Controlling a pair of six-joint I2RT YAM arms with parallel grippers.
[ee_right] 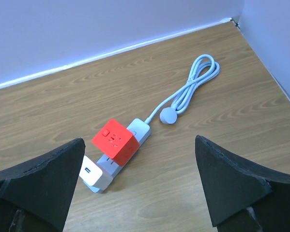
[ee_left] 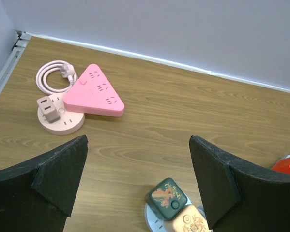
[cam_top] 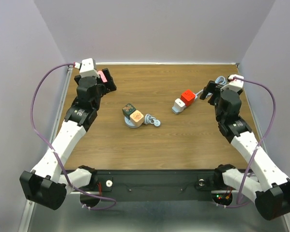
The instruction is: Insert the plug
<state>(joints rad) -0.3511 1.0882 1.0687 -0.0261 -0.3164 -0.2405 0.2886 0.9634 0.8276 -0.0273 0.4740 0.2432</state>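
Observation:
A light-blue power strip (ee_right: pixel 136 135) lies on the wood table with a red cube socket (ee_right: pixel 114 141) and a white charger (ee_right: pixel 92 172) on it. Its coiled cable (ee_right: pixel 198 79) ends in a round plug (ee_right: pixel 168 116) lying loose beside it. My right gripper (ee_right: pixel 139 166) is open and empty, above and near of the strip; in the top view it (cam_top: pixel 208 92) is right of the strip (cam_top: pixel 177 107). My left gripper (ee_left: pixel 137 166) is open and empty at the far left (cam_top: pixel 106 82). A pink triangular power strip (ee_left: pixel 94 92) lies ahead of it.
A round pink base (ee_left: pixel 67 126) carries a grey adapter (ee_left: pixel 48 107), with a coiled pink cable (ee_left: pixel 52 77) behind. A round pale socket (cam_top: pixel 133 124) mid-table holds a green cube (ee_left: pixel 166 198) and a beige cube (ee_left: pixel 193 222). Walls enclose the far and side edges.

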